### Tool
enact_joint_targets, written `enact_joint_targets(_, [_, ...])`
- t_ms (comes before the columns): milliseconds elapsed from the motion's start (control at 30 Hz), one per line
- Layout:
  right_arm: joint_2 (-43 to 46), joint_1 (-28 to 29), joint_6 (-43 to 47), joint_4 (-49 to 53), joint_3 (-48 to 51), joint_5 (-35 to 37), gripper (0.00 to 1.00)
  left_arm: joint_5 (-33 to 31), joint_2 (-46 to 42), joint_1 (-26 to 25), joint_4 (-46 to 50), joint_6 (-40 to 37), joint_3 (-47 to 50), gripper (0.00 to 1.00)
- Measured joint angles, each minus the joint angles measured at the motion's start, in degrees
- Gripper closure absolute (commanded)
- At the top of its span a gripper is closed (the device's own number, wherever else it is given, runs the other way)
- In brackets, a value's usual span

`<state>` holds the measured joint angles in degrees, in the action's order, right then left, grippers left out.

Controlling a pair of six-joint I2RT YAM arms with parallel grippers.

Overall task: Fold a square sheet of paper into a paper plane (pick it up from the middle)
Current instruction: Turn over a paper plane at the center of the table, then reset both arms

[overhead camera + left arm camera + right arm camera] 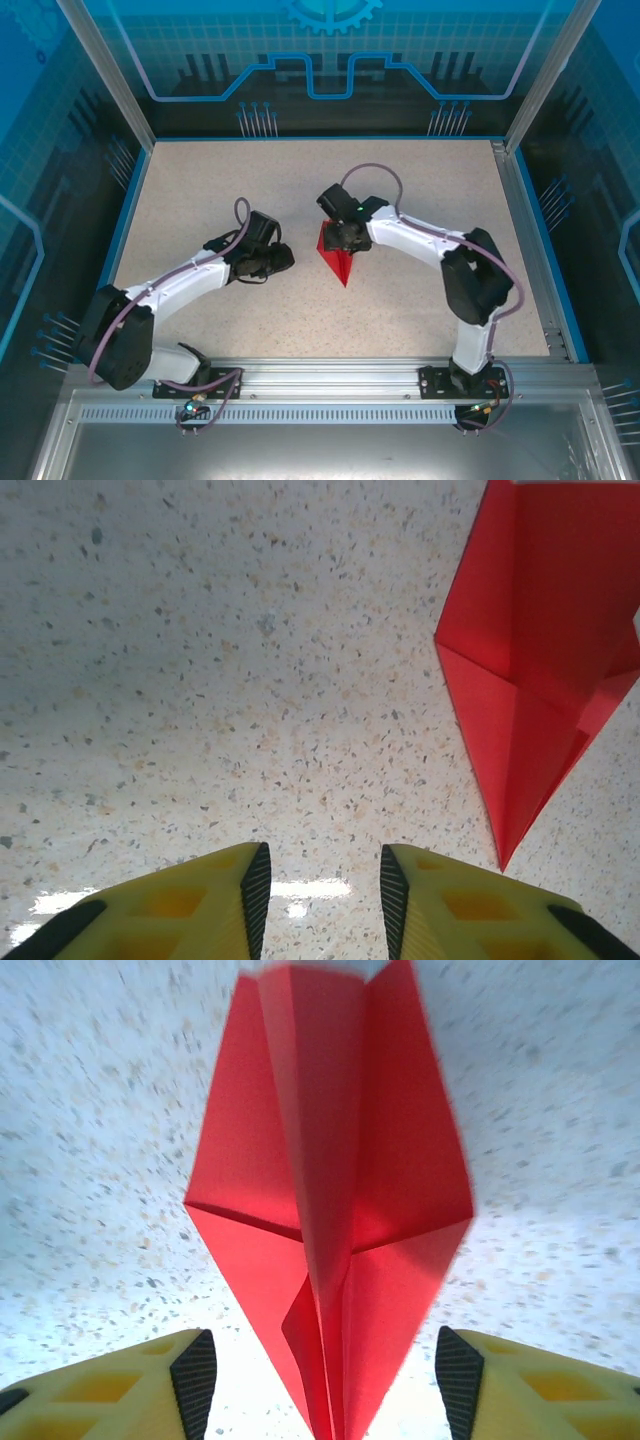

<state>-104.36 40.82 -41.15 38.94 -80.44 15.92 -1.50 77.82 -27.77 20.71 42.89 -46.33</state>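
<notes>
The red sheet of paper (338, 262) lies mid-table, folded into a pointed paper plane shape with a raised centre ridge (330, 1190) and two flat side flaps. My right gripper (340, 238) hangs over its wide end. In the right wrist view the gripper (325, 1380) is open, its jaws standing clear of the paper on both sides. My left gripper (285, 260) sits to the left of the paper. It (320, 880) is open over bare table with nothing between its fingers. The paper's pointed end (530, 660) lies to its right, apart from it.
The speckled beige table (200, 200) is bordered by a blue rim and transparent blue walls (130, 170) on the left, back and right. An aluminium rail (320, 375) carrying both arm bases runs along the near edge.
</notes>
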Motion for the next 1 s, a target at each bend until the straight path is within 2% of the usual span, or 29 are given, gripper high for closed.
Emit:
enact_joint_targets(167, [16.04, -0.92, 1.42, -1.09, 7.06, 8.98, 0.33, -4.02, -3.37, 0.96, 0.5, -2.78, 0.0, 0.49])
enact_joint_targets(267, [25.64, -3.72, 2.75, -3.28, 12.59, 15.74, 0.33, -7.65, -6.19, 3.02, 0.37, -5.14, 0.81, 0.28])
enact_joint_targets(400, [37.0, -10.49, 7.32, -10.45, 25.29, 24.92, 0.28, -11.43, -9.84, 8.57, -0.57, -8.7, 3.37, 0.04])
enact_joint_targets(467, [40.3, -14.23, 10.91, -14.58, 31.85, 27.28, 0.28, -13.6, -10.73, 11.54, -1.44, -10.27, 4.37, 0.01])
enact_joint_targets(567, [41.62, -20.92, 16.85, -19.58, 39.01, 27.19, 0.28, -17.4, -10.93, 14.88, -3.67, -12.52, 5.53, 0.01])
enact_joint_targets(767, [38.95, -32.22, 25.03, -30.03, 45.07, 20.96, 0.27, -21.7, -9.46, 20.2, -9.6, -18.21, 6.34, 0.01])
enact_joint_targets(867, [35.45, -35.63, 27.78, -37.03, 47.87, 16.48, 0.27, -22.75, -7.17, 21.24, -14.38, -21.7, 7.06, 0.01])
enact_joint_targets(1000, [30.75, -36.37, 31.41, -45.4, 50.66, 11.58, 0.26, -22.77, -3.61, 21.73, -19.8, -25.99, 7.58, 0.01])
